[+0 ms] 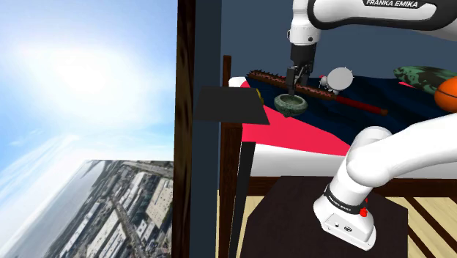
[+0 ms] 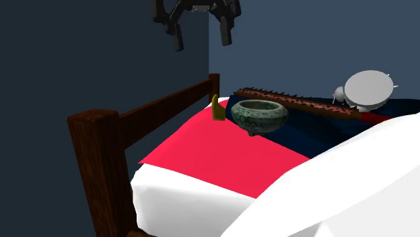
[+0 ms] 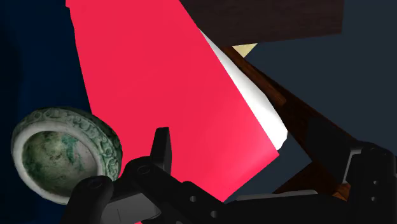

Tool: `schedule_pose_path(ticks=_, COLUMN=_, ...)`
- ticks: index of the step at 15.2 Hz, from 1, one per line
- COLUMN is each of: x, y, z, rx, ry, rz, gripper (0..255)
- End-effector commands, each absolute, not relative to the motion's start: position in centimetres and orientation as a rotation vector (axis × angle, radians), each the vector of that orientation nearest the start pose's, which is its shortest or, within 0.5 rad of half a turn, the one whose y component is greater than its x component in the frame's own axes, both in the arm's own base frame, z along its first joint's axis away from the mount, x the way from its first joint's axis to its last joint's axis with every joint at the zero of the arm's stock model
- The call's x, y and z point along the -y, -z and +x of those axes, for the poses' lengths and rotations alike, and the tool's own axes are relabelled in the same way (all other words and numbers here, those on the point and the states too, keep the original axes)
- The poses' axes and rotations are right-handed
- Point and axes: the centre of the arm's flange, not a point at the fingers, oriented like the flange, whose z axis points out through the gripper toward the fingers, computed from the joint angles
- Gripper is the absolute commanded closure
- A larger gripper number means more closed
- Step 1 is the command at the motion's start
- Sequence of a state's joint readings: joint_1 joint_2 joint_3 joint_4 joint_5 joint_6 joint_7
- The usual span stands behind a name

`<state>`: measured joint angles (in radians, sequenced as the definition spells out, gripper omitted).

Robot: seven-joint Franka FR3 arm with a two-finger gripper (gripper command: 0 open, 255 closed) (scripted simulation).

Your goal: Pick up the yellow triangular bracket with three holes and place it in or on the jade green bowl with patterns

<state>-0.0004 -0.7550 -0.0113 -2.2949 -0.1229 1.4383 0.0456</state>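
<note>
Simply one green bowl (image 2: 261,122), one yellow bracket (image 2: 217,110) (upright).

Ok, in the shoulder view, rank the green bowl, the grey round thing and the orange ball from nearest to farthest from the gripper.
1. Green bowl: directly under the gripper, on the bed.
2. Grey round thing: a little toward the shoulder view's right of the gripper.
3. Orange ball: far off at that view's right edge.
</note>
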Motion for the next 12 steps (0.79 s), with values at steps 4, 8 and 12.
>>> schedule_pose_path(ticks=4, x=5.5, y=-58.7, z=31.3, rx=0.034, ry=-0.146, rz=-3.243, gripper=0)
schedule_pose_path(ticks=8, x=10.1, y=-56.9, z=33.4, rx=0.216, ry=-0.125, rz=-3.220, gripper=0)
schedule_pose_path(ticks=12, x=14.3, y=-55.1, z=36.0, rx=0.396, ry=-0.104, rz=-3.187, gripper=0)
